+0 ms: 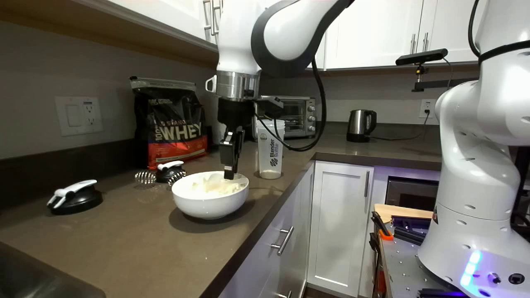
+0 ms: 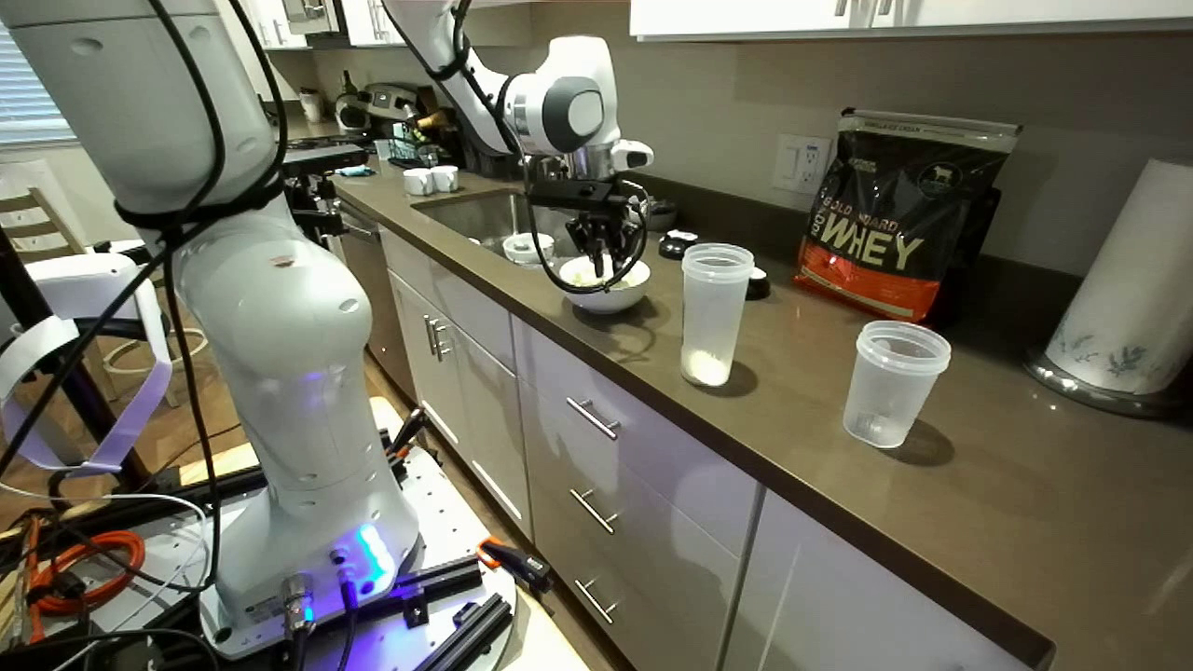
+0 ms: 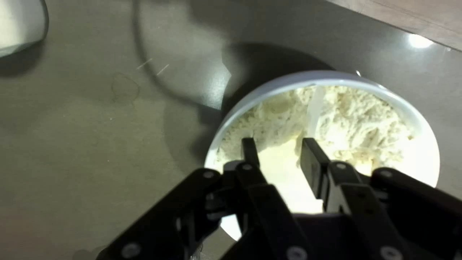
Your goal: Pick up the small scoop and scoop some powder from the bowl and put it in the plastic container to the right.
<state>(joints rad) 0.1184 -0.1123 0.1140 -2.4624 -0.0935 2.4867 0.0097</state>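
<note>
The gripper [image 3: 278, 148] points down over the bowl [image 1: 211, 207], its fingers parted — the pale scoop [image 3: 315, 108] rests in the powder [image 3: 366, 126], its handle just beside one fingertip. Near the bowl, the plastic container [image 2: 716, 308] stands upright on the counter [image 2: 1007, 485], its bottom whitish — farther off stands a second clear cup [image 2: 891, 387].

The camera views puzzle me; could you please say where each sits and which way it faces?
Wrist view: on the wrist, facing down into the round white bowl; black gripper shows.
Exterior view: near the steel sink, facing the distant silver metal kettle; white arm, base, gripper show.
Exterior view: beside the base, facing a tall clear plastic cup, sink beyond; same parts show.
Both exterior views share the bowl and black-and-red WHEY bag.
</note>
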